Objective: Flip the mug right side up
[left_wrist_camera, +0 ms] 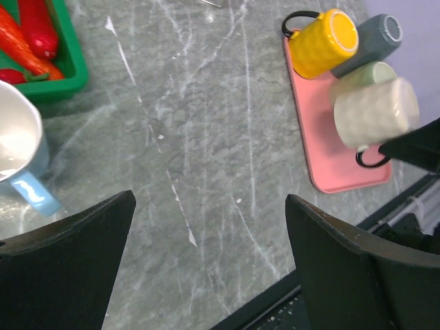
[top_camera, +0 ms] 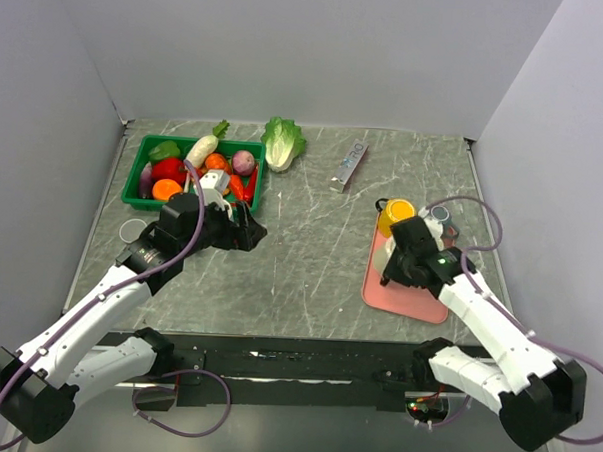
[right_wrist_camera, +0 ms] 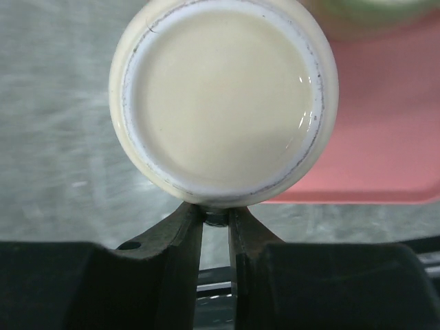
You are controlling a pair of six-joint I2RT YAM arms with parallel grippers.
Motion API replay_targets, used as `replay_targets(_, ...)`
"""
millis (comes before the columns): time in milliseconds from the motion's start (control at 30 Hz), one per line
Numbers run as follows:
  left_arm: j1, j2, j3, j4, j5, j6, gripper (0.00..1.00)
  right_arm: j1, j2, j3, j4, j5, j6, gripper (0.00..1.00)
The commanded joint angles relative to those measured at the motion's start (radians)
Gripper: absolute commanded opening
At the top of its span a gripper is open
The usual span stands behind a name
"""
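Pinching the dark handle [left_wrist_camera: 370, 161] of the cream mug [right_wrist_camera: 223, 96], my right gripper [right_wrist_camera: 216, 218] is closed narrow on it; I judge the handle gives a firm place to rotate the mug from. The mug is upside down, somewhat tilted, over the near end of the pink tray [top_camera: 408, 301]. My right wrist view shows only its base, while the left wrist view shows its dimpled wall and the handle. My left gripper [left_wrist_camera: 210, 201] stands wide, holding nothing.

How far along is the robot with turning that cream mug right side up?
Done: the right fingers are shut on the dark handle of the cream mug. In hand: the mug looks tipped over the pink tray, base facing the right wrist camera. Left: rotate it until the opening faces up, then set it down. The left gripper is open.
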Motion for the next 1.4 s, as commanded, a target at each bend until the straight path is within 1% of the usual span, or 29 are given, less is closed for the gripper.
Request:
replay_targets(0, -0.004, 0.001, 0.056, 0.035, 0.101, -0.038, 0.96, 0.007, -0.101, 0.155, 0.085, -0.089, 0.028, 0.00)
replay_targets(100, -0.004, 0.004, 0.076, 0.064, 0.161, -0.069, 0.96, 0.009, -0.150, 0.172, 0.198, -0.213, 0.047, 0.00)
replay_targets(133, -0.004, 0.004, 0.082, 0.077, 0.214, -0.078, 0.96, 0.009, -0.162, 0.167, 0.286, -0.277, 0.070, 0.00)
replay_targets(200, -0.004, 0.002, 0.088, 0.122, 0.267, -0.108, 0.96, 0.009, -0.200, 0.145, 0.397, -0.345, 0.101, 0.00)
replay_targets(233, -0.004, 0.004, 0.095, 0.140, 0.314, -0.121, 0.96, 0.009, -0.210, 0.138, 0.502, -0.374, 0.138, 0.00)
replay_targets(267, -0.004, 0.005, 0.099, 0.159, 0.346, -0.145, 0.96, 0.009, -0.210, 0.137, 0.544, -0.429, 0.159, 0.00)
replay_targets(367, -0.004, 0.024, 0.139, 0.231, 0.437, -0.208, 0.96, 0.027, -0.187, 0.138, 0.713, -0.488, 0.236, 0.00)
replay_targets(467, -0.004, 0.038, 0.167, 0.289, 0.471, -0.292, 0.96, 0.062, -0.150, 0.164, 0.827, -0.506, 0.268, 0.00)
replay_targets(533, -0.004, 0.045, 0.167, 0.356, 0.488, -0.343, 0.96, 0.091, -0.119, 0.187, 0.882, -0.517, 0.287, 0.00)
replay_targets(600, -0.004, 0.064, 0.162, 0.464, 0.532, -0.427, 0.96, 0.116, -0.096, 0.204, 0.956, -0.535, 0.307, 0.00)
replay_targets(633, -0.004, 0.073, 0.159, 0.499, 0.544, -0.484, 0.96, 0.127, -0.075, 0.210, 0.980, -0.543, 0.311, 0.00)
replay_targets(667, -0.004, 0.082, 0.158, 0.565, 0.561, -0.510, 0.96, 0.136, -0.063, 0.215, 1.000, -0.549, 0.316, 0.00)
replay_targets(767, -0.004, 0.114, 0.156, 0.634, 0.595, -0.579, 0.96, 0.164, -0.036, 0.220, 1.080, -0.555, 0.336, 0.00)
replay_targets(867, -0.004, 0.117, 0.162, 0.634, 0.585, -0.589, 0.96, 0.179, -0.023, 0.227, 1.123, -0.563, 0.340, 0.00)
replay_targets(1033, -0.004, 0.108, 0.190, 0.575, 0.551, -0.570, 0.97, 0.187, -0.018, 0.227, 1.171, -0.575, 0.336, 0.00)
replay_targets(1233, -0.009, 0.098, 0.164, 0.648, 0.540, -0.632, 0.99, 0.196, -0.013, 0.194, 1.246, -0.594, 0.354, 0.00)
replay_targets(1267, -0.012, 0.102, 0.164, 0.656, 0.540, -0.642, 0.98, 0.203, -0.010, 0.183, 1.275, -0.595, 0.357, 0.00)
replay_targets(1367, -0.022, 0.111, 0.156, 0.693, 0.540, -0.684, 0.92, 0.214, 0.000, 0.181, 1.286, -0.592, 0.351, 0.00)
